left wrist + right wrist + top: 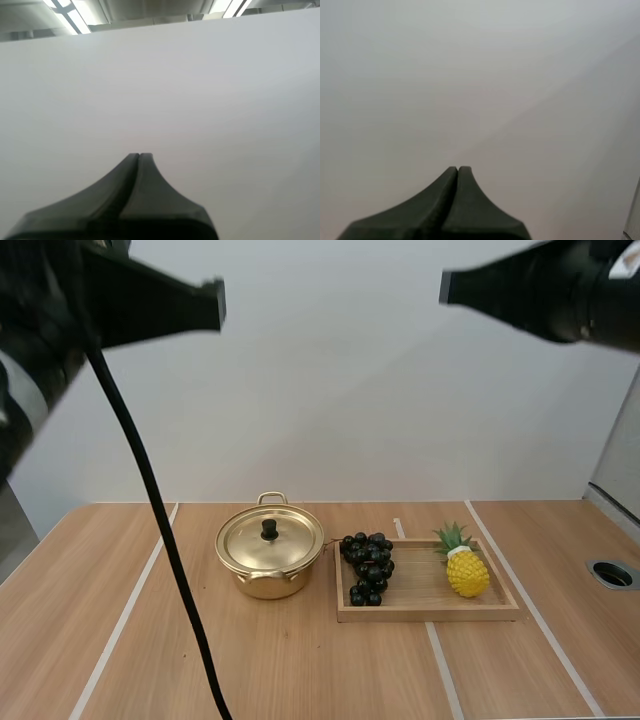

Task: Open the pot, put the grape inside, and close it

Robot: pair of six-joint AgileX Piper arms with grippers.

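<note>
While both arms hang high above the worktop (120,640), no part of the task looks started. I'd judge step 1, lid off, is the one in hand.

Left gripper (139,156): fingers pressed together into one dark wedge, clenched on nothing. Right gripper (457,169): same, closed and empty. In the high view both sit well above the objs and well apart from them.

Pot (262,578): gold, near mid-worktop, upright, w/ handles at its 12 and 6 o'clock. Lid (285,542) is seated flat on it, black knob (269,530) at centre. Pot contents are hidden by the lid, can't tell.

Wooden tray (430,614) is just beside the pot at its 3 o'clock; whether the two touch, can't tell. Tray holds 2 things:
- Grapes (367,562), a dark bunch at the tray's 9 o'clock end, nearest the pot.
- Toy pineapple (466,572) at the 3 o'clock end, apart from the grapes and not part of the task.

Next move, as I read it: one gripper needs to open, come down over the knob and pinch it. The lid then lifts straight up and needs a bare spot on the worktop, prob at the pot's 9 o'clock. The knob is small, so alignment matters. The right arm looks better placed for the grapes, being on the tray side.
</note>
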